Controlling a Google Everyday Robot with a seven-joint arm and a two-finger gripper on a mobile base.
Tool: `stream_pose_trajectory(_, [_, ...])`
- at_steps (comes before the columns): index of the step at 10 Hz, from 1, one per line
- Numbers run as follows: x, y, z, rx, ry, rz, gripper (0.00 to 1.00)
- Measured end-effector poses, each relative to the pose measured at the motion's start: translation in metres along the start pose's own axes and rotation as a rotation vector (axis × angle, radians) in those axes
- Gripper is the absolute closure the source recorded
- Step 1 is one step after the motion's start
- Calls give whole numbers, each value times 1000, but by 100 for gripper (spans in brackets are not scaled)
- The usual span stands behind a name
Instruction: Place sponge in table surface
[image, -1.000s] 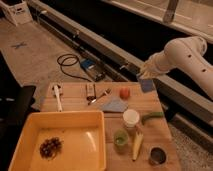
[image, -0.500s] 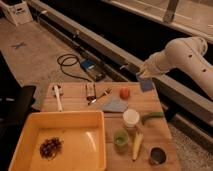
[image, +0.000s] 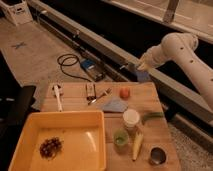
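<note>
The sponge (image: 142, 75) is a small blue block up in the air, in the upper right part of the frame. It hangs just past the far right corner of the bench (image: 150, 130), above the grey ledge behind it, and does not touch the wood. The tool (image: 140, 66) sits right on top of the sponge and is clamped on it (the sponge hangs from its tip). The white arm (image: 182, 47) reaches in from the right edge of the frame.

On the bench, near the far edge, lies a red-orange ball (image: 124, 92). Beside it, to the left, is a flat grey-blue cloth (image: 114, 105). Lower down stands a white cup (image: 131, 119), with a green cup (image: 120, 138) just below it. A long yellow thing (image: 137, 145) lies next to the green cup. A dark round tin (image: 157, 156) sits in the lower right. A big yellow tray (image: 15, 145) fills the lower left, with a dark bunch (image: 50, 147) inside.
</note>
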Motion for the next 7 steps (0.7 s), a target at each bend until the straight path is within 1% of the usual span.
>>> stream_pose_trajectory(1, [9, -1, 11, -6, -4, 28, 100])
stream_pose_trajectory(2, [20, 3, 25, -15, -10, 74, 100])
stream_pose_trajectory(3, [34, 15, 39, -25, -13, 133, 100])
stream_pose_trajectory(5, [58, 43, 51, -43, -4, 223, 100])
stream_pose_trajectory(6, [70, 66, 59, -69, 6, 285, 100])
stream_pose_trajectory(7, [76, 77, 63, -87, 7, 328, 100])
